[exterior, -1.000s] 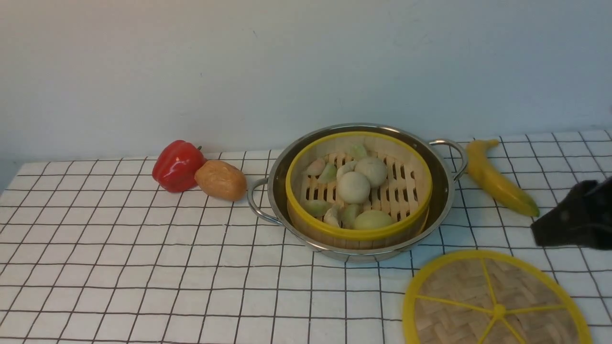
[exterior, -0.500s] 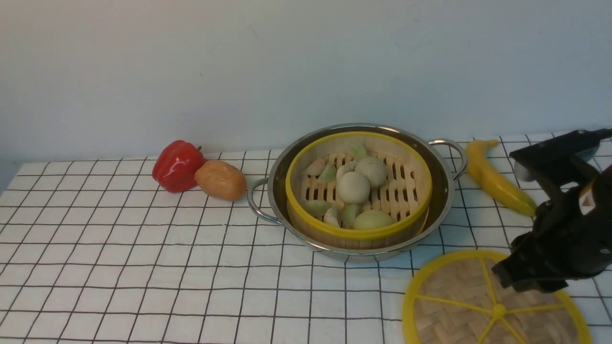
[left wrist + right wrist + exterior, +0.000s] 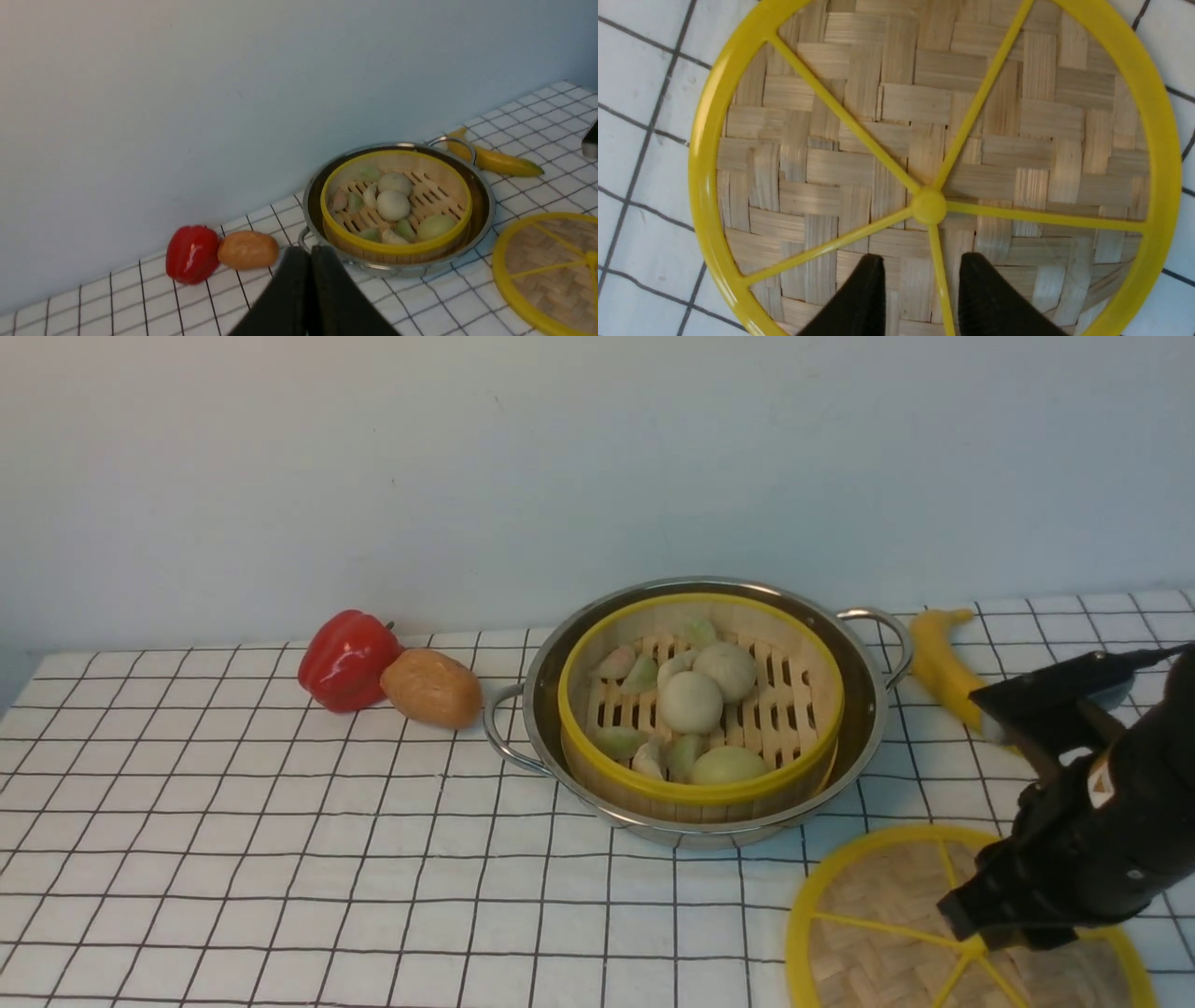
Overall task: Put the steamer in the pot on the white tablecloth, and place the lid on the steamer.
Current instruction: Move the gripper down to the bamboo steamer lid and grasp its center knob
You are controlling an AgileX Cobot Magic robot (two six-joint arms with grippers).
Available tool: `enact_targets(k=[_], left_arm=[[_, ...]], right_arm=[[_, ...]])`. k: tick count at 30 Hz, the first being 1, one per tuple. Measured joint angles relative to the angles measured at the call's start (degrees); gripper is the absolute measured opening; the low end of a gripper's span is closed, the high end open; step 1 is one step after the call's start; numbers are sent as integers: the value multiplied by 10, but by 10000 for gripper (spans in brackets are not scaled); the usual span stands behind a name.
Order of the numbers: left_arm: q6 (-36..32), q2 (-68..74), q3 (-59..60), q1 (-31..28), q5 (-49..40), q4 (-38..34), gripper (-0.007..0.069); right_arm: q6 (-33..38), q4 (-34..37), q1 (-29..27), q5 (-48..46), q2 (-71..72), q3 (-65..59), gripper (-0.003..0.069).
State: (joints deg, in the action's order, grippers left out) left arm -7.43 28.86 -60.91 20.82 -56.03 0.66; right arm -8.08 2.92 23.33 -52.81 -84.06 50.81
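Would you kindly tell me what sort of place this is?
Probably a mock kitchen tabletop: a stainless pot holding a bamboo steamer, a red bell pepper and banana on a gridded tablecloth.

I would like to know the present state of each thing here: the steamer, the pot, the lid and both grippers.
steamer: inside the pot, uncovered, food in it.
pot: upright on the white tablecloth, holding the steamer.
lid: flat on the tablecloth, apart from the pot, not on the steamer.
right gripper: open, over the lid, holding nothing.
left gripper: shut, empty.
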Motion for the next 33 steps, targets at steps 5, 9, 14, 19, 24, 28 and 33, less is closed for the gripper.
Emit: enact_targets(k=[5,9,14,19,24,28,33], left_arm=[[2,-43,144,0,37,15,-23],[-6,-52,225,0,76,13,-23],[-7,-52,268,0,125,1,-23],[-8,-53,273,0,154,0,-23],[-8,-53,274,0,155,1,-22],[-8,-53,274,0,155,1,-22],[-8,-53,275,0,155,4,-22]], right_arm=[[0,12,0,24,-16,0,243],[0,13,0,33,-36,0,243],[0,13,0,44,-66,0,243],[0,5,0,49,-103,0,243],[-4,-8,0,48,-109,3,190],[-5,-14,1,19,-106,13,148],[-5,-18,1,-83,-76,39,148]])
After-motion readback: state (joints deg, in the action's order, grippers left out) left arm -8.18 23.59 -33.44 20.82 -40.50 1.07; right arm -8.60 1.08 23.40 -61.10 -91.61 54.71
